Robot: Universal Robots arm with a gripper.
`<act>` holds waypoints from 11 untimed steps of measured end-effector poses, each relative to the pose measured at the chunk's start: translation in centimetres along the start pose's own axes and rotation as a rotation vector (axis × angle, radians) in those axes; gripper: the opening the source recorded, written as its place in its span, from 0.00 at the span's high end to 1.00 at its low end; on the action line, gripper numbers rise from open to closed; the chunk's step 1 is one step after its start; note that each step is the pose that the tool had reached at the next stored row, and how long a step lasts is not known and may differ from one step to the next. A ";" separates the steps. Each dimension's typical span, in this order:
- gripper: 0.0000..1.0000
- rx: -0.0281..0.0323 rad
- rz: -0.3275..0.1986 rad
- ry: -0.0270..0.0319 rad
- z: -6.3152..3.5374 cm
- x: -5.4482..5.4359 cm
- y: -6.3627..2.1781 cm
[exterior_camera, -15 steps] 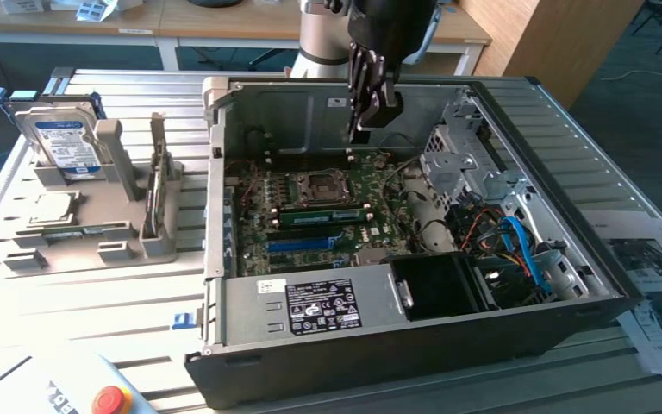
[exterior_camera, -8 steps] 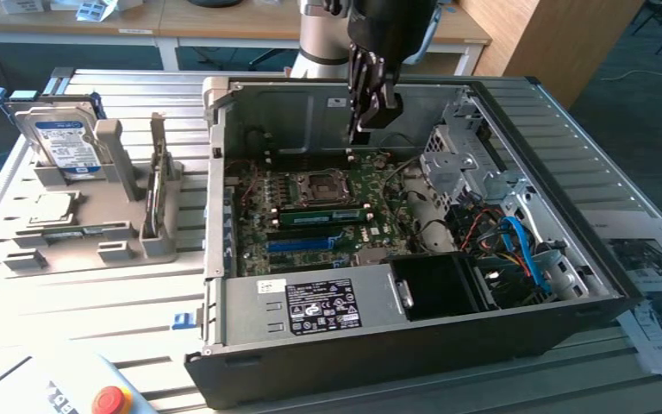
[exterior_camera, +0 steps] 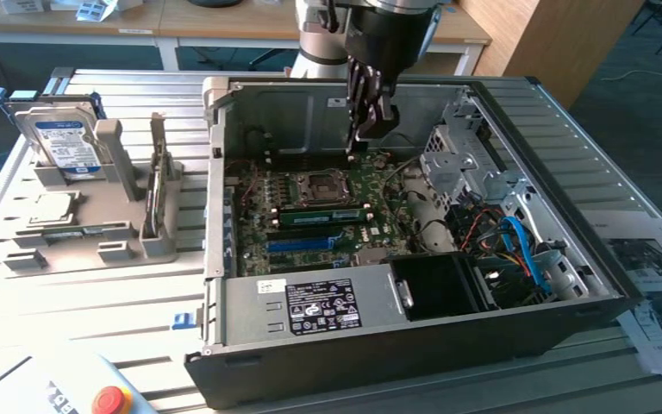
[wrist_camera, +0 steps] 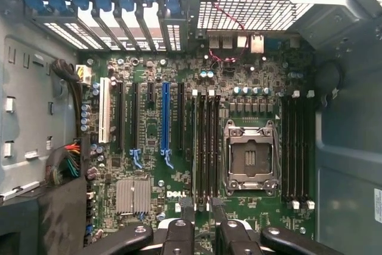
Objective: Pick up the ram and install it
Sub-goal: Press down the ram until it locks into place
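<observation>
**Ram's on the board, gripper parked above it with fingers apart**

The exterior view gives you the big picture. The open PC case (exterior_camera: 423,366) lies on its side and the arm (exterior_camera: 331,30) reaches in from 12 o'clock. The gripper (exterior_camera: 371,129) hangs over the motherboard (exterior_camera: 365,194), touching nothing as far as I can see. The ram (exterior_camera: 321,216) is the green stick lying along a memory slot, right at 6 o'clock of the CPU socket (exterior_camera: 314,185). That puts it roughly 7 o'clock from the gripper and clearly apart from it. Can't tell if it's clicked all the way in.

The wrist view looks straight down at the board and gives the fine stuff. The CPU socket (wrist_camera: 250,156) sits between two banks of black memory slots. There's also a long blue slot (wrist_camera: 165,117), a white slot (wrist_camera: 104,117) and a little finned heatsink (wrist_camera: 132,196). The gripper (wrist_camera: 202,207) has its fingers (wrist_camera: 186,210) spread, with bare slots showing in the gap and nothing pinched.

Surface-wise, it all sits on a slatted metal table (exterior_camera: 101,293). At 9 o'clock of the case there's a grey fixture tray (exterior_camera: 124,172) with a hard drive (exterior_camera: 61,142) standing upright and a square silver processor chip (exterior_camera: 53,207) lying flat. Printed papers (exterior_camera: 653,285) are at 3 o'clock and a red button (exterior_camera: 109,399) is down at 7. Behind it all, at 12 o'clock, are tan-topped desks (exterior_camera: 113,21) and a wooden panel (exterior_camera: 538,34).
</observation>
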State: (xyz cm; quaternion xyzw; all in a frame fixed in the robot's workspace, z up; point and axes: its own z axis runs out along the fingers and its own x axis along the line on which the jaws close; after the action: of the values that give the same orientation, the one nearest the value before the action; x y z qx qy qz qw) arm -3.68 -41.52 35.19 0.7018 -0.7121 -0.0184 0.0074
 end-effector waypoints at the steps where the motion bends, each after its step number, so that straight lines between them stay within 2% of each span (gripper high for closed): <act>1: 0.75 0.0005 0.000 0.0000 0.18 0.0 0.00; 4: 0.75 0.0014 0.000 0.0000 0.55 0.0 -0.01; 11: 0.75 0.0015 0.000 0.0000 0.58 0.0 -0.01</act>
State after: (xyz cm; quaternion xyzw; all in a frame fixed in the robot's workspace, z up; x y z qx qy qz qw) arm -3.70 -41.52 34.61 0.7018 -0.7121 -0.0179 0.0069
